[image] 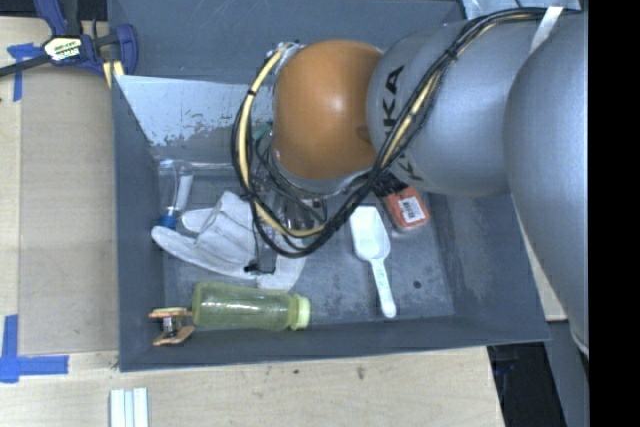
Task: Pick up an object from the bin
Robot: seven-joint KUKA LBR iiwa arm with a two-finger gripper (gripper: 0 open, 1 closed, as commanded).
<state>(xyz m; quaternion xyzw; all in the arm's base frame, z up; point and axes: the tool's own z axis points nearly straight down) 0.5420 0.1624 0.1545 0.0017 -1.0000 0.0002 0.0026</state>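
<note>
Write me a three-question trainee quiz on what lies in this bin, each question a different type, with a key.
1. True or false: the green bottle stands upright.
2. Fill in: the crumpled white cloth lies to the view's ____ of the white scoop.
3. Which thing lies nearest the white scoop's bowl? A the small orange packet; B the green bottle; C the crumpled white cloth.
Key: 1 false, it lies on its side; 2 left; 3 A.
</note>
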